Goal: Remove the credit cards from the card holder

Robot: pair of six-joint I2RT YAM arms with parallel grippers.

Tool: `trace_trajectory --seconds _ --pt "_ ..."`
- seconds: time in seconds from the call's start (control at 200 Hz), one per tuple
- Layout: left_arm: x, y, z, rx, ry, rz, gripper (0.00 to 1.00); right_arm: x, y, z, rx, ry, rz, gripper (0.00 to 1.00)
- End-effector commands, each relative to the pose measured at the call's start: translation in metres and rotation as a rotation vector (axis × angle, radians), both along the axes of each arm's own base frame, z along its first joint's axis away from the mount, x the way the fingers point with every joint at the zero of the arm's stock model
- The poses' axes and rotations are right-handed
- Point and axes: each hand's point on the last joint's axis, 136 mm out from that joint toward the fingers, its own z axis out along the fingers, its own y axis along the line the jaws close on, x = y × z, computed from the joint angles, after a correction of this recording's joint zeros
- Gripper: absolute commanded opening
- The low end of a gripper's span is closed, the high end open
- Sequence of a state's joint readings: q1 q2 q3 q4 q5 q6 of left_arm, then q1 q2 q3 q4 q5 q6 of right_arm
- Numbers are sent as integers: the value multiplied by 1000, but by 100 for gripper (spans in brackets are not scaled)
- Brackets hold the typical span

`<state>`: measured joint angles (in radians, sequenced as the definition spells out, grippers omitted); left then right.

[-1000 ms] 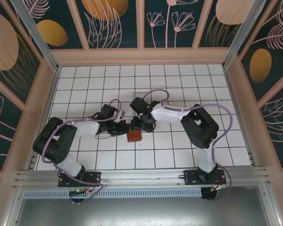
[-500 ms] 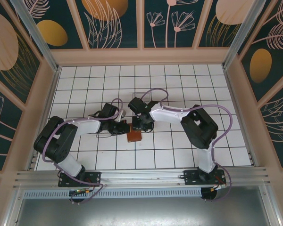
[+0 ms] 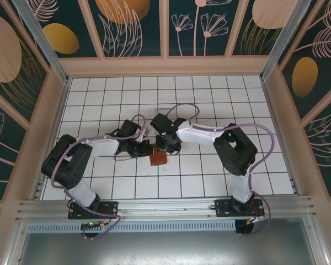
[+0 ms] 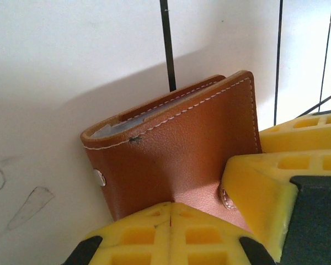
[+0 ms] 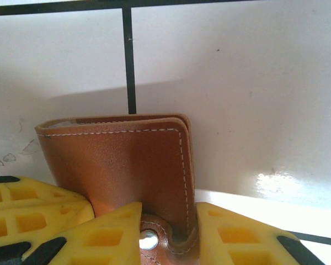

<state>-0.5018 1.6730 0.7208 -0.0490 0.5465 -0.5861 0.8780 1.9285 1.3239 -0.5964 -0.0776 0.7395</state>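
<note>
Opening step: folded card holder (image 3: 157, 158) on tabletop (image 3: 209, 176), left claw (image 4: 209, 204) clamped on its left edge, right claw (image 5: 165, 226) pinched round its snap-tab edge, no credit cards out; next likely needs the flap peeled open against left's hold.

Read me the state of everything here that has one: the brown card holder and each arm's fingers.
card holder: folded shut, gripped by both arms at once.
left fingers: shut on a corner of the card holder.
right fingers: shut on the card holder's edge, at the snap tab.
</note>
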Motion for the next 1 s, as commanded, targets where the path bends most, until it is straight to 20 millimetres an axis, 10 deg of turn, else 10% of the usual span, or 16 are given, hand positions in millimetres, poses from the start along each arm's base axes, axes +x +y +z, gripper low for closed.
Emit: trace_trajectory --seconds 0.0,0.485,0.996 --pt "-49 84 -81 444 184 65 0 -4 -46 8 -152 -11 -45 27" --pt "-48 89 -83 479 187 62 0 1 -70 28 -184 -54 -66 36" --pt "-28 67 -53 379 132 67 0 3 -15 29 122 -22 25 62"
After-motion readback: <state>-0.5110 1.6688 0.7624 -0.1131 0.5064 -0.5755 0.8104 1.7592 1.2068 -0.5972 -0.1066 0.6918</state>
